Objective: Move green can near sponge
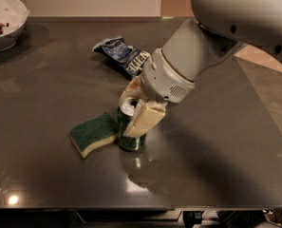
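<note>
The green can (129,139) stands upright on the dark table (216,156), its silver top showing. The sponge (92,133), green top over pale foam, lies just left of the can, its right end touching or almost touching it. My gripper (136,112) comes down from the upper right and its cream fingers (145,120) straddle the can's top, now opening.
A blue and white snack bag (124,54) lies behind the can. A white bowl (5,23) with food stands at the far left corner. The table's front edge runs along the bottom; the right side drops off to a floor.
</note>
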